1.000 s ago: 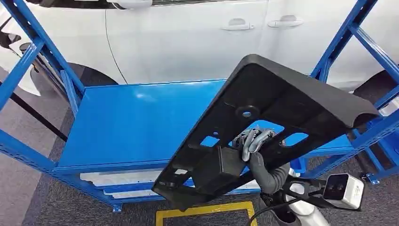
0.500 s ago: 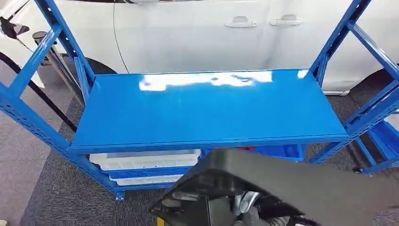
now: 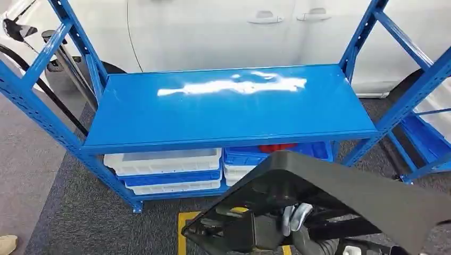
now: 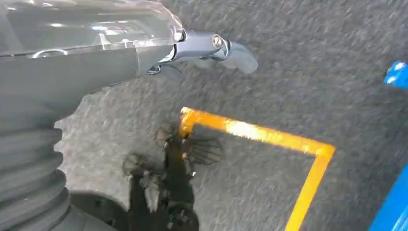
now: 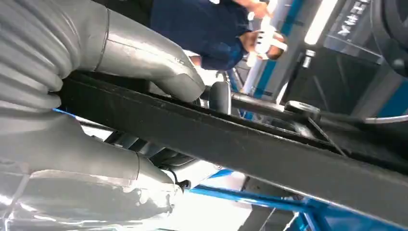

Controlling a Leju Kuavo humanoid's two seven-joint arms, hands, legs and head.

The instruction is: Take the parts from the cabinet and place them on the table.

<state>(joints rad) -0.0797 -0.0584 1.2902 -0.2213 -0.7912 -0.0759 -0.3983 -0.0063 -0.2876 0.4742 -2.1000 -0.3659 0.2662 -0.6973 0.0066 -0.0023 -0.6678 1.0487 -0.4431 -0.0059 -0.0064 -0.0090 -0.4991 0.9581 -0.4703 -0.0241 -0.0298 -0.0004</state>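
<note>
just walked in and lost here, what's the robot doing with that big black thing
The robot's right hand grips a large black plastic part, holding it tilted in front of a blue rack. The rack's top shelf carries nothing; white and blue bins sit underneath. The left hand hangs over the carpet near a yellow floor marking, holding nothing. A white car stands behind the rack.

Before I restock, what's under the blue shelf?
Under the blue shelf sit stacked white trays and blue bins, one holding something red. The black panel covers the lower right part.
</note>
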